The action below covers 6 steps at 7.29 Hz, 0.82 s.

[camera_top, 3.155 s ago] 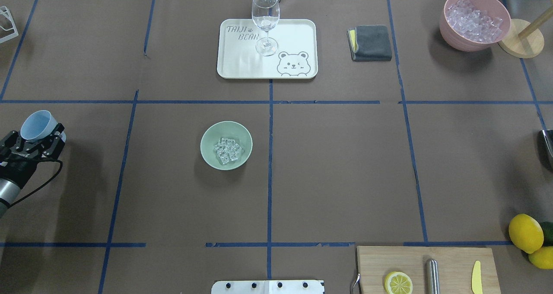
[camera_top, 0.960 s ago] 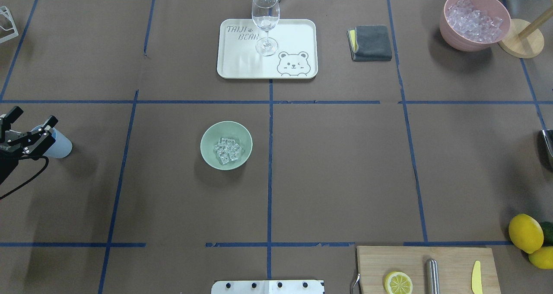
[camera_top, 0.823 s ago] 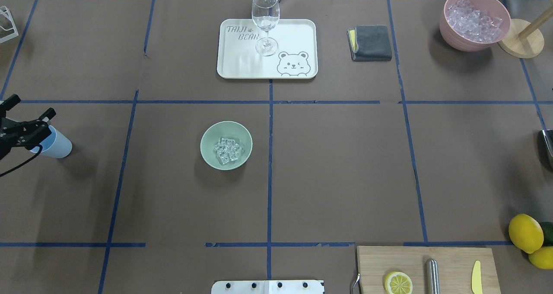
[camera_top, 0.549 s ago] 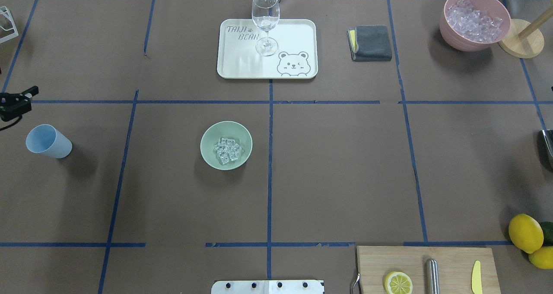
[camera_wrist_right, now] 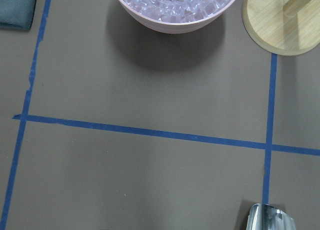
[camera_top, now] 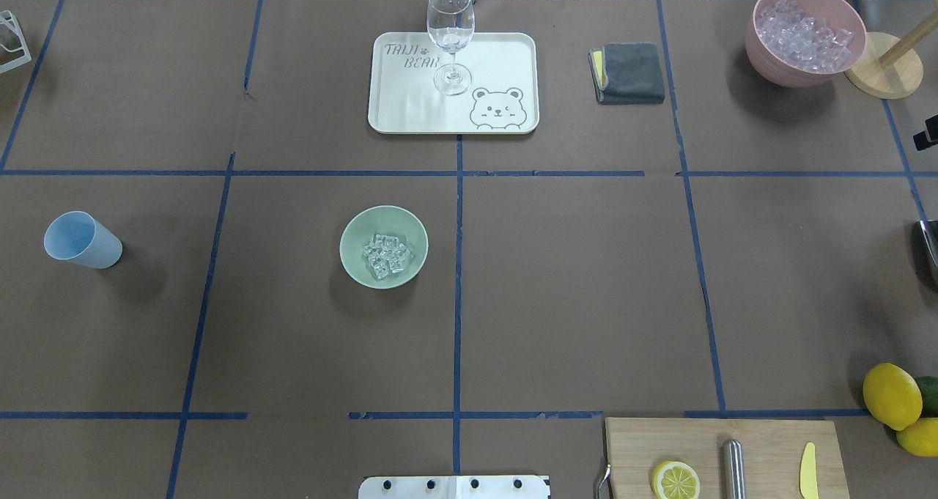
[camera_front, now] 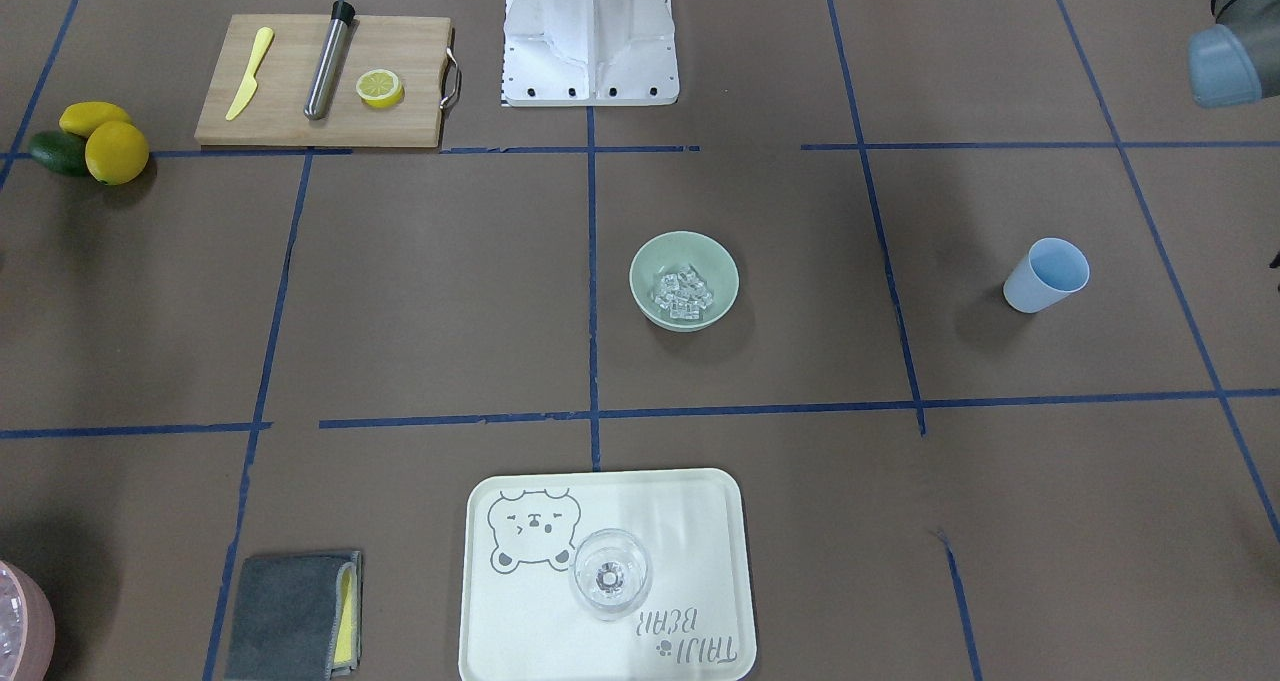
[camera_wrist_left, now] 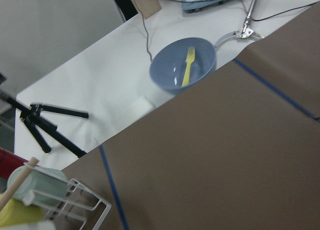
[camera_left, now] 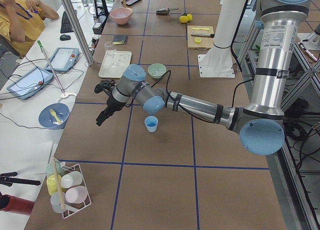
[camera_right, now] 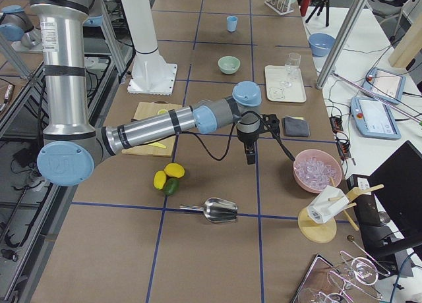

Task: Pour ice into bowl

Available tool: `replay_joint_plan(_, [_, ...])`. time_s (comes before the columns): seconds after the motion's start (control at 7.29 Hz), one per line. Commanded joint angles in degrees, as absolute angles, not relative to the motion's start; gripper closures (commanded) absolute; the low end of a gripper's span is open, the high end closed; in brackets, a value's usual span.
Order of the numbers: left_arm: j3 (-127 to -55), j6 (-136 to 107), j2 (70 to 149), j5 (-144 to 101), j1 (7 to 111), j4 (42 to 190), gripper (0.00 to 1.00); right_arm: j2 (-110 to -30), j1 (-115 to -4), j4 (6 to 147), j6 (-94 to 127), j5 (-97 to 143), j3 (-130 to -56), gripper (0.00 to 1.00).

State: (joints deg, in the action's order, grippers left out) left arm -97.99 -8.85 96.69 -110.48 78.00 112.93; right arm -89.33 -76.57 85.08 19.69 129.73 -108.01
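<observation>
The sage-green bowl [camera_top: 411, 229] [camera_front: 650, 266] stands just left of the table's centre line, with a small heap of clear ice [camera_top: 386, 254] [camera_front: 683, 294] in its bottom. Far to its left the pale blue cup [camera_top: 82, 240] [camera_front: 1046, 275] stands upright on its own, and nothing grips it. My left gripper [camera_left: 101, 119] hangs above the table beyond the cup; it shows only in the exterior left view, open and empty. My right gripper [camera_right: 250, 155] hovers near the pink ice bowl, open and empty too.
A pink bowl [camera_top: 762, 48] heaped with ice sits far right, beside a wooden stand [camera_top: 883, 65]. A wine glass [camera_top: 450, 37] stands on the bear tray [camera_top: 506, 59], with a grey cloth [camera_top: 628, 72] next to it. A cutting board [camera_top: 762, 440], lemons [camera_top: 892, 395] and a metal scoop [camera_right: 221, 211] lie near the right.
The left gripper set the blue cup down upright, let go and drew back off the overhead view's left edge. A sliver of the right gripper now shows at the right edge.
</observation>
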Motion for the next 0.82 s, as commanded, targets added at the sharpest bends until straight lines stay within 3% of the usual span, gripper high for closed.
replay_joint_plan(0.0, [-96.8, -6.5, 96.7, -131.9, 84.7, 100.6, 0.00, -88.2, -71.1, 85.0, 28.3, 129.6, -112.7, 0.00])
replay_joint_plan(0.27, [-96.9, -4.8, 89.2, -138.5, 85.4, 100.7, 0.00, -79.0, -61.9, 85.0, 38.3, 129.2, -113.3, 0.00])
replay_joint_plan(0.69, [-96.7, 1.9, 88.2, -138.3, 86.2, 100.6, 0.00, -67.2, -49.1, 85.9, 58.3, 122.6, -114.5, 0.00])
